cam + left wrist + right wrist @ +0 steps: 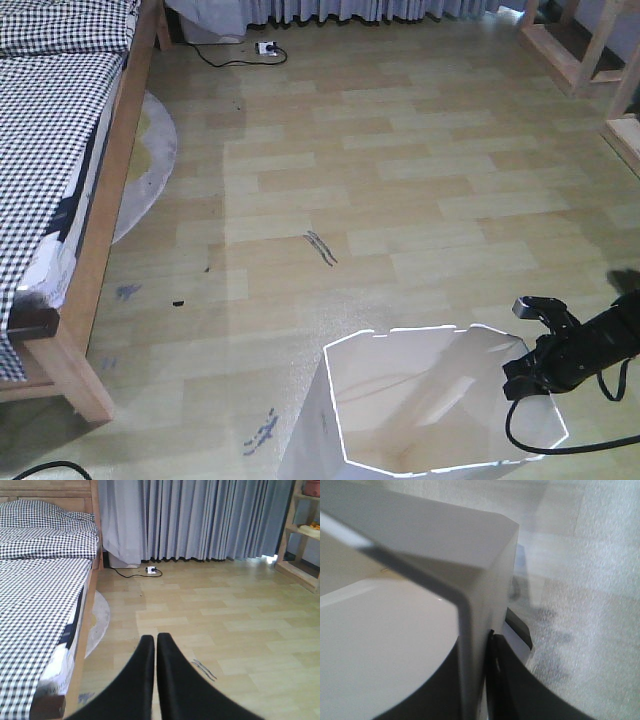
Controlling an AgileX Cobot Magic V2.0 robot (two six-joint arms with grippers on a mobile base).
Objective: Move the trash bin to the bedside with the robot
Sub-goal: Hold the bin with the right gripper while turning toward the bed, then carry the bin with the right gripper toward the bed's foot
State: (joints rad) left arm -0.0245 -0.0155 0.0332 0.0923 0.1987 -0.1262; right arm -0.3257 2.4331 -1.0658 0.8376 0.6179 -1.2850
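— Our right gripper [479, 650]: what do we hold?
— We pinch the trash bin [420, 390] by its thin wall, one finger either side.
— Our left gripper [156, 637]?
— Clenched, grasping nothing.
— The bin?
— Held up off the floor [400, 180], well apart from the bed [100, 230].

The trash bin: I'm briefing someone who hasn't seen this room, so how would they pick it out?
Start at the checked bed on the left, then look right across the pale plank floor to the near foreground. The trash bin is held up there, apart from the bed: the only tall white container, with an angular rim that the right end effector clamps.
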